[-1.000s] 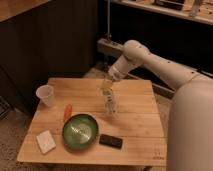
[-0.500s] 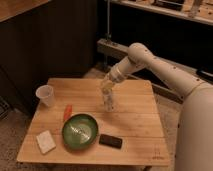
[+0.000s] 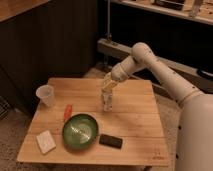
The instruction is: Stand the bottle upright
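Observation:
The small whitish bottle [image 3: 106, 101] hangs from my gripper above the wooden table [image 3: 135, 125], near its middle, behind and to the right of the green bowl [image 3: 80, 131]. My gripper [image 3: 107, 88] holds the bottle by its top, reaching down from the white arm [image 3: 150, 60] that comes in from the right. The bottle's cap is partly hidden by the gripper.
A translucent plastic cup [image 3: 46, 95] stands at the table's left back. An orange stick [image 3: 67, 112] lies left of the bowl. A white sponge-like block [image 3: 46, 141] sits at the front left. A black flat device [image 3: 110, 141] lies right of the bowl.
The arm has drawn back and up a little, and the gripper still holds the bottle. The bottle has moved along with the gripper.

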`<action>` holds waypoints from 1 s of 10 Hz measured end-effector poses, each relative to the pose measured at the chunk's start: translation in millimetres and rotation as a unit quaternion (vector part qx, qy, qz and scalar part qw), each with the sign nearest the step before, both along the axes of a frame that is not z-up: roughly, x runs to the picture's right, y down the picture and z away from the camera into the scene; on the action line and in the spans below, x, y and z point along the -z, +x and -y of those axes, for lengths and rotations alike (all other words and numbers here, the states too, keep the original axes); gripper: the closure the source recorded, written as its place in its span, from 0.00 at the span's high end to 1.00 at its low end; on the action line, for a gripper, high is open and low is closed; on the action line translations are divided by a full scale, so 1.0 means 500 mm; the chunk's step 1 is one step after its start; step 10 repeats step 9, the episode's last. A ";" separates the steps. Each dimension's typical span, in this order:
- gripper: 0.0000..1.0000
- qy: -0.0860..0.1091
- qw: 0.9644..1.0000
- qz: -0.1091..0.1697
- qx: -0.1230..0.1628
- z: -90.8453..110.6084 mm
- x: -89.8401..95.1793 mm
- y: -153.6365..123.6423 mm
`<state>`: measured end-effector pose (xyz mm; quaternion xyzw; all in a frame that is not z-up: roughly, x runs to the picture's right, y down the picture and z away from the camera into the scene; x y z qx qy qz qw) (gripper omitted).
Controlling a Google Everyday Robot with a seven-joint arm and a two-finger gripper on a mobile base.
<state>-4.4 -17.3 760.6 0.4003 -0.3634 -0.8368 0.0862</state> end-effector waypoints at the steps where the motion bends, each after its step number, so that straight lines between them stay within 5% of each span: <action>1: 0.13 0.001 1.000 0.002 0.002 -0.001 0.000 0.002; 2: 0.36 -0.009 1.000 -0.021 -0.014 -0.001 -0.005 0.000; 3: 0.37 -0.022 0.999 -0.036 -0.027 -0.002 -0.007 0.006; 4: 0.31 -0.028 0.999 -0.035 -0.027 -0.002 -0.005 0.005; 6: 0.12 -0.010 1.000 -0.014 -0.009 -0.005 -0.003 0.002; 10: 0.08 -0.015 0.999 -0.026 -0.018 -0.005 -0.005 0.001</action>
